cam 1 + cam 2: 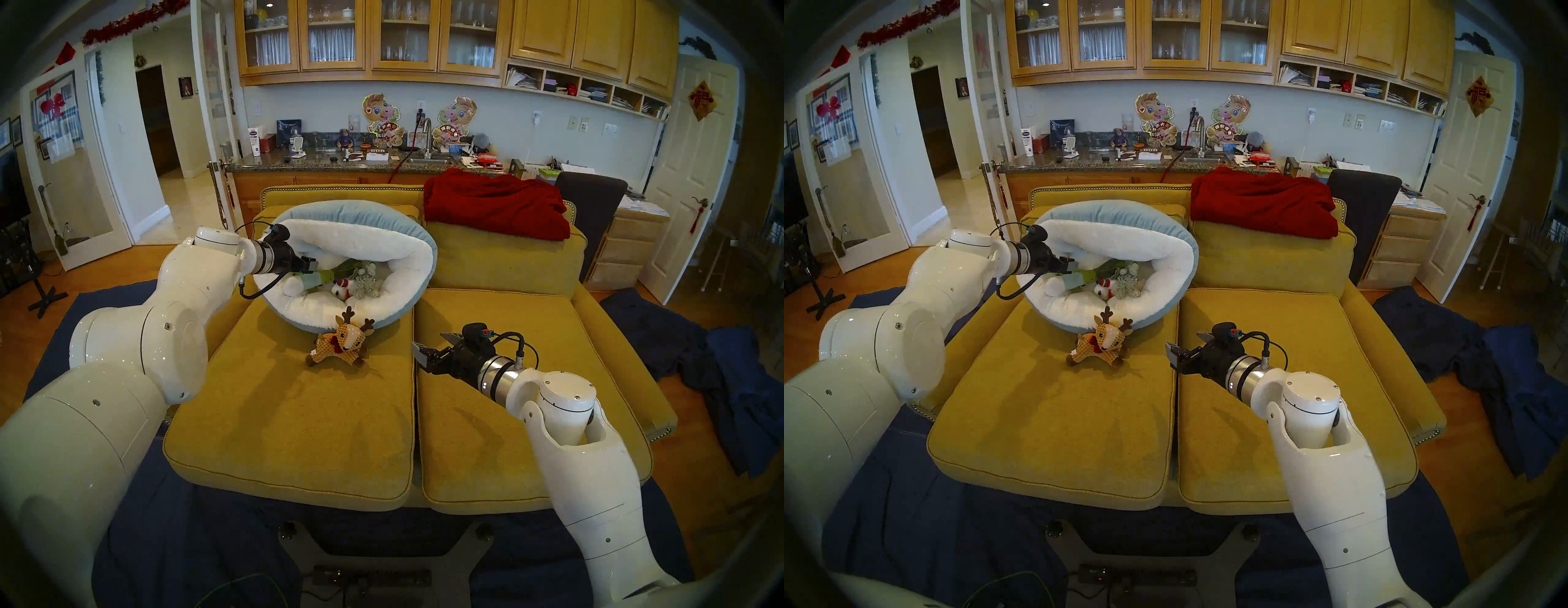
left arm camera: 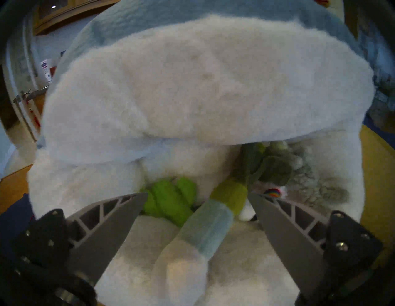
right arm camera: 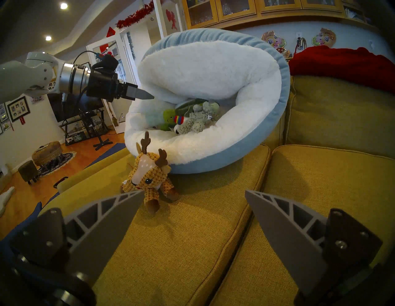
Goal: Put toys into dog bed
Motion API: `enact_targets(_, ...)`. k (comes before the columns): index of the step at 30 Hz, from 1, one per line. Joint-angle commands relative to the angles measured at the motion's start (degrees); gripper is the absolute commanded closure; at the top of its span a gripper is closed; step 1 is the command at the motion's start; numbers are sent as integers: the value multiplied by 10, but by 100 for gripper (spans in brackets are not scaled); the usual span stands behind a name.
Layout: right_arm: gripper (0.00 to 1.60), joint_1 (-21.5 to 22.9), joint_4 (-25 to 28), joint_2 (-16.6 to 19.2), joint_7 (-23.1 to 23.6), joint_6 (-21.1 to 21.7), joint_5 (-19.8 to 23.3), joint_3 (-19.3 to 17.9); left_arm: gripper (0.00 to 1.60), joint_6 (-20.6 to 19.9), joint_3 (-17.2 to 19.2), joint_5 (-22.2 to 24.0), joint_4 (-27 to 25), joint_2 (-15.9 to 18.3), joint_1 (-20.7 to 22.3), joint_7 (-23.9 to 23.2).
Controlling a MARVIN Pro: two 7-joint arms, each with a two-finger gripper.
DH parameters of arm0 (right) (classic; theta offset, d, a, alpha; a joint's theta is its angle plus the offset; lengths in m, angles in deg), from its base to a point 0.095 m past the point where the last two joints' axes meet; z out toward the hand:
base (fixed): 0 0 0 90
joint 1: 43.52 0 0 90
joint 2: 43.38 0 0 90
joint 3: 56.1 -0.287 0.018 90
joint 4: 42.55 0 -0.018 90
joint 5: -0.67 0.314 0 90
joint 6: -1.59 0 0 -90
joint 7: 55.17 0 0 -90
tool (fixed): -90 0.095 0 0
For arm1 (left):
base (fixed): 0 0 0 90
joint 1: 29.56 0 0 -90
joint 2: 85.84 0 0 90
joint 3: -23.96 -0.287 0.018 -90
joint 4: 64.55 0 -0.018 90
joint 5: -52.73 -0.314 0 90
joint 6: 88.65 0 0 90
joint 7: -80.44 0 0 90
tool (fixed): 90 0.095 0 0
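Leek released into dog bed
I see my left gripper point(image 2: 197, 194) spread above the leek point(image 2: 205, 226) in the dog bed point(image 1: 407, 293); right gripper point(image 3: 194, 192) spread, empty.

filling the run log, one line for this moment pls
left pincer: open over leek | right pincer: open, empty | reindeer: outside dog bed

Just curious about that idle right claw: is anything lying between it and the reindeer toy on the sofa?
Nothing: only bare yellow sofa cushion separates the open right claw from the reindeer. The right wrist view shows it best.
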Motion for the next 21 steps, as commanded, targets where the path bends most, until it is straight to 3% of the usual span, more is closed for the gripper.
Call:
enact_targets(1,0,12,18,-1,1,-3,1,-2,0,34,-12,10,-33,7,26,-68)
enact_targets(21,0,12,15,-4,4,-3,-3,-4,0,76,-70,8,-69,45,-41,-280)
